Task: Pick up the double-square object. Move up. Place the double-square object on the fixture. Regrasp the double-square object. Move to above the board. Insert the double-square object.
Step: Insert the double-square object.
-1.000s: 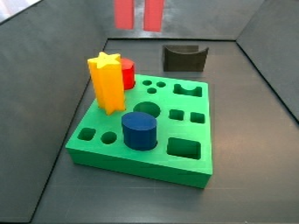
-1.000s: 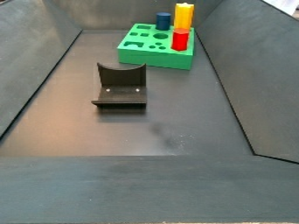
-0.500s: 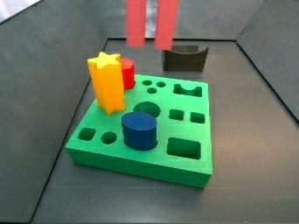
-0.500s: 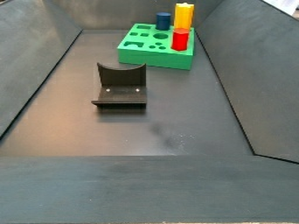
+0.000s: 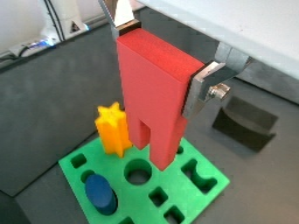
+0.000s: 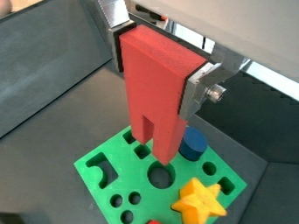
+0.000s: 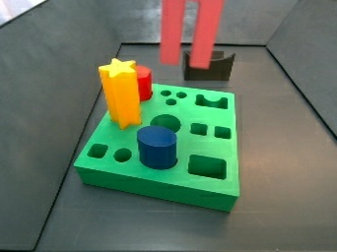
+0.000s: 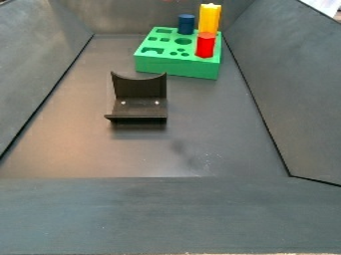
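The tool (image 5: 158, 52) grips the plain red double-square block (image 5: 155, 96) upright, notched end down. It hangs above the thick green board (image 6: 111, 171), with the dark fixture (image 7: 208, 67) at the board's 12 o'clock.

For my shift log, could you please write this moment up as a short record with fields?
pincer: shut on the double-square object, hanging above the board
double-square object: red, upright, notched end down, clear of the board
board: green, on the floor
pegs in board: yellow star prism, blue cylinder, red cylinder
fixture: nothing on it, apart from the board
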